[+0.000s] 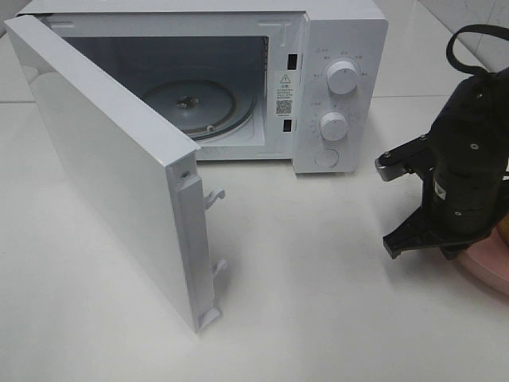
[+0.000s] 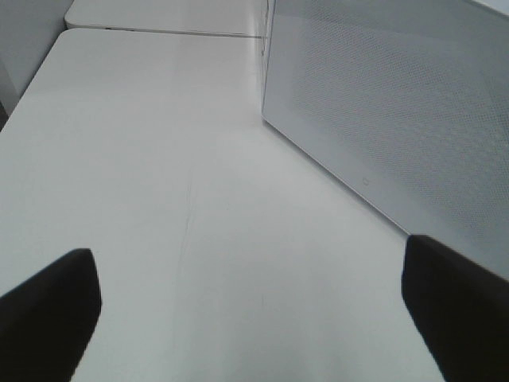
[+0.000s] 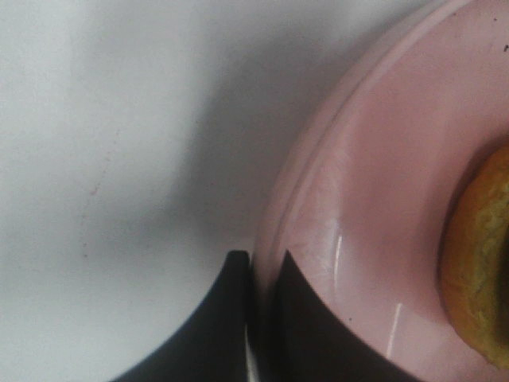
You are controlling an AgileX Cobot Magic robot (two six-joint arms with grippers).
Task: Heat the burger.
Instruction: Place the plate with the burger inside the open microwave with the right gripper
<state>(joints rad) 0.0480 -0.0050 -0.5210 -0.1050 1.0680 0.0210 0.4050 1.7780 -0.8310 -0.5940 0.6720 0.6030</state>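
Right gripper (image 3: pixel 261 259) clamped on plate (image 3: pixel 358 183) rim, burger (image 3: pixel 477 263) aboard; microwave (image 1: pixel 334 79) open at 10 o'clock, loading and heating pending.

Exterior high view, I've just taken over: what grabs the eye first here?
The white microwave at the back, its door standing wide open toward the left, glass turntable bare. At the right edge, the right gripper is clamped on the rim of the pink plate carrying the burger.
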